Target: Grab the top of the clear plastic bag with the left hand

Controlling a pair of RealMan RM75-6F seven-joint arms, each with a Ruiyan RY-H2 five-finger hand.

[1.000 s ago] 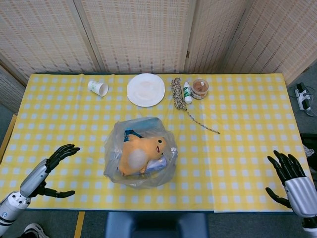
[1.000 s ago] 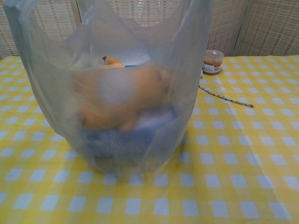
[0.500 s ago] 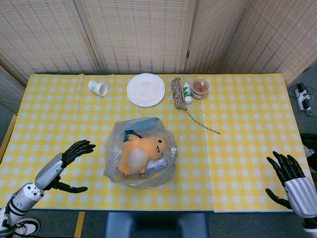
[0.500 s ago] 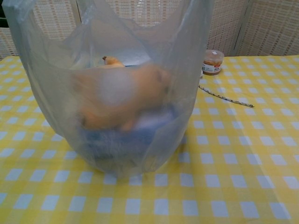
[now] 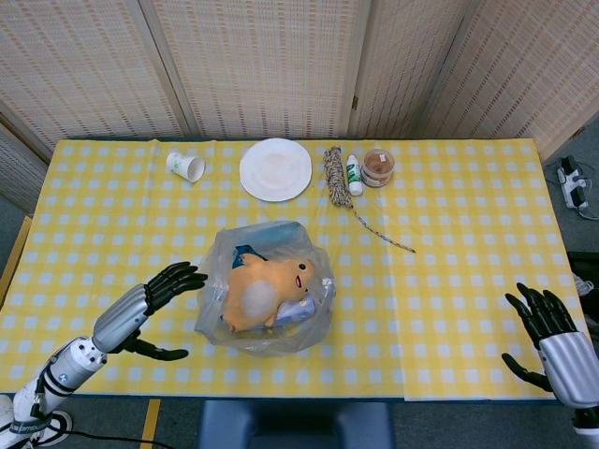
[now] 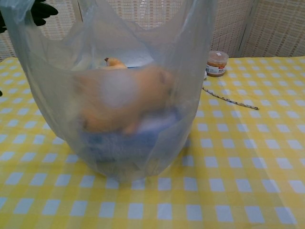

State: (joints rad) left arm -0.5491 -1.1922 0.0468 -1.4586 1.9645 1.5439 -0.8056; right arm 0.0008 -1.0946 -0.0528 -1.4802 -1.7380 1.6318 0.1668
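The clear plastic bag (image 5: 267,287) stands at the front middle of the table with its mouth open upward, holding an orange plush toy (image 5: 265,290) and blue items. It fills the chest view as the clear plastic bag (image 6: 119,90). My left hand (image 5: 159,299) is open with fingers spread, just left of the bag and apart from it; its dark fingertips (image 6: 40,10) show at the top left corner of the chest view. My right hand (image 5: 547,341) hangs open above the table near its front right corner.
Along the far edge lie a tipped paper cup (image 5: 185,166), a white plate (image 5: 275,169), a coil of rope (image 5: 337,178) with a trailing end, a small bottle (image 5: 354,175) and a lidded jar (image 5: 378,166). The yellow checked tablecloth (image 5: 449,243) covers the table.
My left hand has moved right and forward toward the bag, and its fingertips now enter the chest view. The right hand and the bag have stayed put.
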